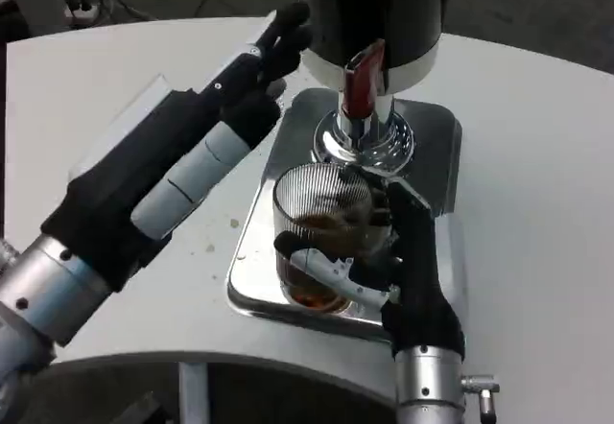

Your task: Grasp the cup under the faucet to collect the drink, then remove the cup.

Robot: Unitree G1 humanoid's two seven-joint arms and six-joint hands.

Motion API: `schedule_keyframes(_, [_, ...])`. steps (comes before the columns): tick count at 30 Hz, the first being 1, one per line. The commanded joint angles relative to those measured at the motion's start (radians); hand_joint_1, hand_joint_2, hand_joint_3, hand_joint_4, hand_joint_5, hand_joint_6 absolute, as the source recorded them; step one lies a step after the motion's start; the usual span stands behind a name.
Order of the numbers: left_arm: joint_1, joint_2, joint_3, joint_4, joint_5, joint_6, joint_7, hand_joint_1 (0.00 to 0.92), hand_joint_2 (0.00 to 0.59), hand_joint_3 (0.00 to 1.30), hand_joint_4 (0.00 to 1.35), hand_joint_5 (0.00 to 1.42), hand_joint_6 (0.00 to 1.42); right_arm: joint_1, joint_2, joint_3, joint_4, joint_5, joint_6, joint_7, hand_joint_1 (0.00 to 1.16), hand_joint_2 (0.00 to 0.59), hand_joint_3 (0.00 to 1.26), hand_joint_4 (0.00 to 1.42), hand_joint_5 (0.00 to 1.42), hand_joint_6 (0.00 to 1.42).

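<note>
Low and right of centre in the frame, the right hand [389,261] wraps its fingers around the ribbed glass cup [321,223], which stands on the steel drip tray [251,251] just below the faucet [363,131]. At upper left, the left hand [259,64] reaches toward the dispenser [369,11] beside its red lever [363,79], fingers open, holding nothing. Brown drink already lies in the cup's bottom, so filling looks finished, and lifting the cup off to the white counter [537,175] remains.
</note>
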Motion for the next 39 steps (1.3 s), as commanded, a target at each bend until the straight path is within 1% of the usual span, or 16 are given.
schedule_keyframes(1, [0.070,0.039,0.047,-0.074,0.002,-0.008,0.000,0.000,0.100,0.00,0.00,0.00,0.00,0.080,0.023,0.023,-0.121,-0.015,-0.005,0.030,0.87,0.137,0.90,1.00,1.25,1.22])
schedule_keyframes(4, [0.110,0.064,0.068,-0.108,0.032,-0.035,-0.002,0.000,0.100,0.00,0.00,0.00,0.00,0.135,0.008,0.036,-0.203,-0.020,0.004,0.059,0.87,0.140,0.90,1.00,1.25,1.23])
schedule_keyframes(7, [0.157,0.089,0.087,-0.130,0.049,-0.064,-0.017,0.000,0.100,0.00,0.00,0.00,0.00,0.194,-0.016,0.043,-0.287,-0.028,0.010,0.092,0.87,0.140,0.90,1.00,1.25,1.24])
schedule_keyframes(9, [0.177,0.097,0.090,-0.137,0.049,-0.076,-0.022,0.000,0.100,0.00,0.00,0.00,0.00,0.235,-0.032,0.042,-0.342,-0.030,0.011,0.115,0.87,0.140,0.90,1.00,1.25,1.24])
schedule_keyframes(12, [0.194,0.112,0.095,-0.147,0.053,-0.093,-0.026,0.000,0.100,0.00,0.00,0.00,0.00,0.276,-0.042,0.037,-0.399,-0.033,0.016,0.145,0.88,0.127,0.90,1.00,1.25,1.24])
schedule_keyframes(16, [0.228,0.151,0.123,-0.158,0.072,-0.155,-0.050,0.000,0.100,0.00,0.00,0.00,0.00,0.350,-0.066,0.031,-0.506,-0.029,0.020,0.206,0.88,0.126,0.91,1.00,1.25,1.24])
schedule_keyframes(18, [0.274,0.179,0.161,-0.168,0.076,-0.212,-0.084,0.000,0.100,0.00,0.00,0.00,0.00,0.400,-0.087,0.027,-0.580,-0.003,0.032,0.263,0.88,0.137,0.91,1.00,1.25,1.25])
schedule_keyframes(20, [0.305,0.191,0.184,-0.174,0.077,-0.251,-0.104,0.000,0.100,0.00,0.00,0.00,0.00,0.440,-0.107,0.020,-0.640,0.029,0.045,0.325,0.88,0.138,0.91,1.00,1.25,1.25])
schedule_keyframes(24, [0.355,0.206,0.228,-0.190,0.082,-0.312,-0.123,0.000,0.100,0.00,0.00,0.00,0.00,0.484,-0.136,0.003,-0.727,0.065,0.066,0.420,0.88,0.137,0.91,1.00,1.25,1.26])
schedule_keyframes(27, [0.390,0.231,0.296,-0.218,0.087,-0.374,-0.150,0.000,0.100,0.00,0.00,0.00,0.00,0.508,-0.175,-0.010,-0.819,0.105,0.089,0.510,0.89,0.137,0.91,1.00,1.25,1.26])
schedule_keyframes(28, [0.400,0.239,0.315,-0.224,0.089,-0.395,-0.158,0.000,0.100,0.00,0.00,0.00,0.00,0.512,-0.182,-0.014,-0.842,0.116,0.098,0.533,0.89,0.137,0.91,1.00,1.25,1.27])
schedule_keyframes(30, [0.414,0.253,0.341,-0.230,0.092,-0.425,-0.170,0.000,0.100,0.00,0.00,0.00,0.00,0.522,-0.198,-0.028,-0.887,0.143,0.116,0.575,0.89,0.134,0.90,1.00,1.25,1.27])
schedule_keyframes(34, [0.434,0.271,0.380,-0.238,0.085,-0.468,-0.188,0.000,0.100,0.00,0.00,0.00,0.00,0.543,-0.236,-0.075,-0.972,0.219,0.156,0.660,0.88,0.128,0.90,1.00,1.23,1.27])
schedule_keyframes(37, [0.456,0.278,0.410,-0.254,0.079,-0.508,-0.206,0.000,0.100,0.00,0.00,0.00,0.00,0.561,-0.296,-0.142,-1.056,0.292,0.191,0.737,0.88,0.127,0.90,1.00,1.24,1.27])
schedule_keyframes(39, [0.485,0.273,0.435,-0.265,0.075,-0.550,-0.219,0.000,0.100,0.00,0.00,0.00,0.00,0.568,-0.320,-0.179,-1.095,0.328,0.213,0.771,0.88,0.126,0.90,1.00,1.24,1.27])
